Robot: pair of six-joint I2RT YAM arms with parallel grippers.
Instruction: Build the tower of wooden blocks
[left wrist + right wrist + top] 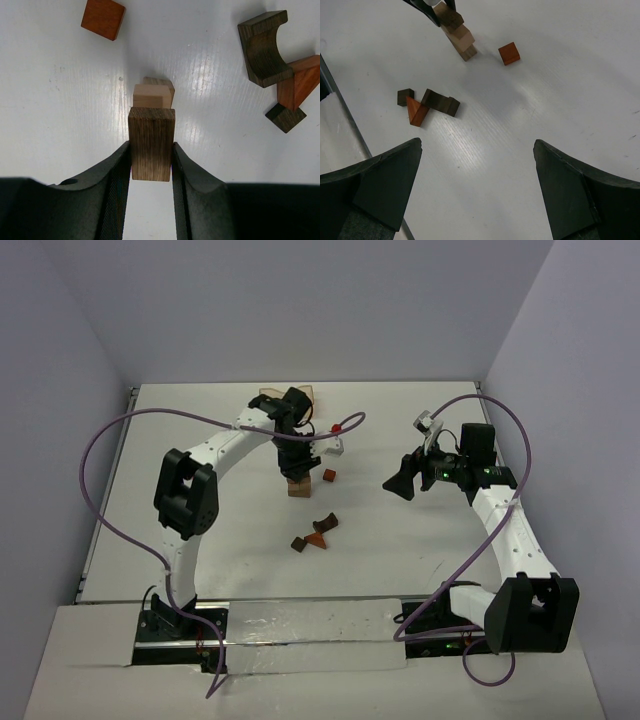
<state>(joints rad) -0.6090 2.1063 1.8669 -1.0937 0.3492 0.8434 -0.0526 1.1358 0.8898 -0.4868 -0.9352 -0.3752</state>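
My left gripper [151, 155] is shut on a dark brown cuboid block [151, 142] and holds it over a small stack of tan blocks [152, 95]. That stack stands mid-table in the top view [298, 487], under the left gripper [298, 465]. A reddish-brown cube [327, 476] lies just right of the stack. A dark arched block [262, 47], a reddish wedge [300, 80] and a small dark cube [285, 117] lie together nearer the front [316, 532]. My right gripper [400, 483] is open and empty, well right of the blocks.
A pale orange translucent tray [290, 396] sits at the back of the table behind the left arm. A small white and red item [337, 437] is fixed on my left gripper. Purple cables loop over both arms.
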